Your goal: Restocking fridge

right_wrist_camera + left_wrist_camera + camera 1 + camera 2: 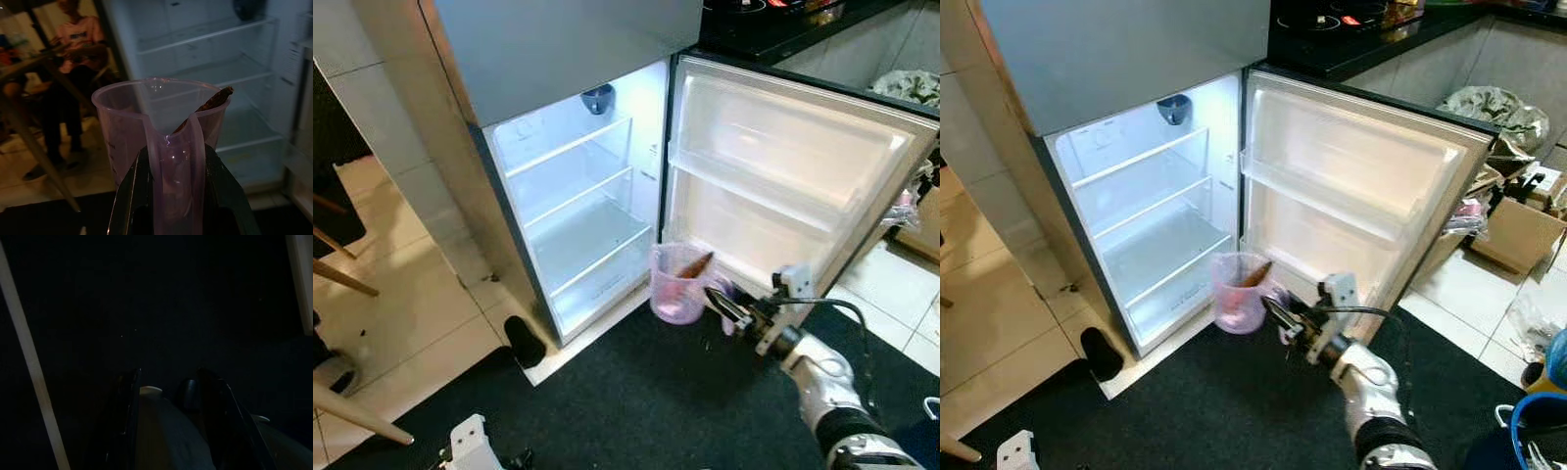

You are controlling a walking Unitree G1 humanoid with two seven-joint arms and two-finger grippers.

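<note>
Right gripper (722,302) was closed on the handle of the translucent pink jug (676,285), one black finger on each side of the handle strip, as my right wrist view showed. I held the jug upright in the air in front of the open fridge (578,215), low down, between the lit compartment and the open door (783,176), above the black mat (646,392). A brown stick-like item (695,264) leaned inside the jug, its tip poking just over the rim.

Handling, as I judged it: thin-walled plastic, light, somewhat flexible and smooth, so likely to twist or swing about the narrow handle if moved sharply. The handle was the sound place to hold; the wall would probably flex under a squeeze. The loose item inside could tip out if the jug tilted, so I meant to keep it level.

The glass shelves (570,147) and the door racks (759,191) stood bare except for a dark blue cup-like item on the top shelf. My left gripper (168,396) hung idle in the dark, with something pale between its fingers; I could not tell its state.
</note>
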